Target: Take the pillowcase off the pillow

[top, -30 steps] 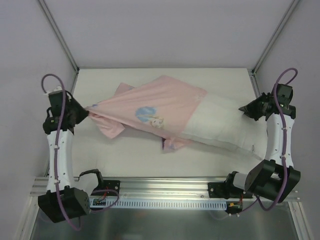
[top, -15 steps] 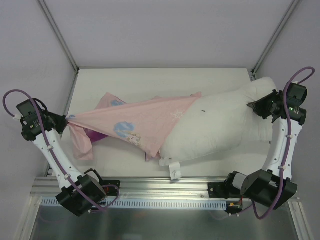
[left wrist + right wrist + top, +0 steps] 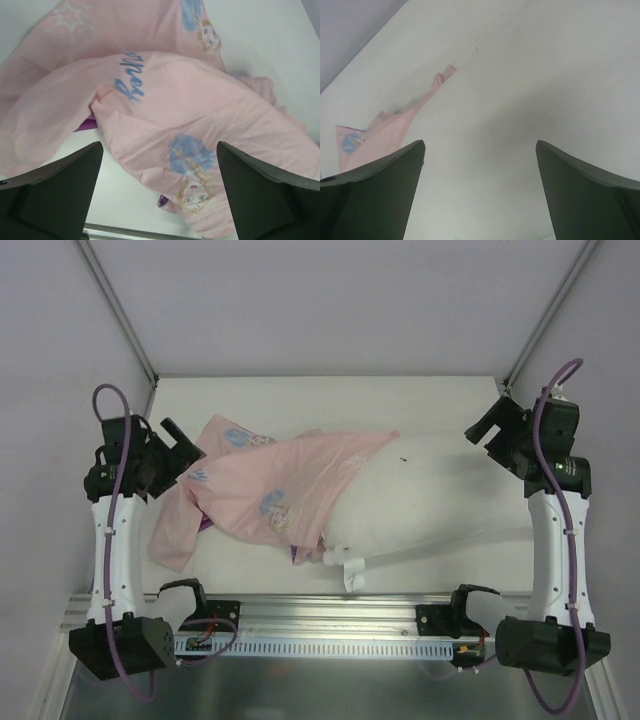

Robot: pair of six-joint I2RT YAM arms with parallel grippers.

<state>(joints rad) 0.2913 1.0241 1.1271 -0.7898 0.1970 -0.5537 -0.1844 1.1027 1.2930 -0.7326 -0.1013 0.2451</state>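
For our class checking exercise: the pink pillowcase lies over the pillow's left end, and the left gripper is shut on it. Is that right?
Not quite. The left wrist view shows the left gripper open, fingers apart above the pillowcase, gripping nothing. The rest stands.

The left arm (image 3: 108, 540) is seen raised steeply from its base, and its wrist is bent inward, toward the middle. The left claw (image 3: 181, 443) is held with both fingers spread wide apart. The right arm (image 3: 556, 540) is raised in the same manner, with its wrist turned inward too. The right claw (image 3: 487, 434) is also spread wide.
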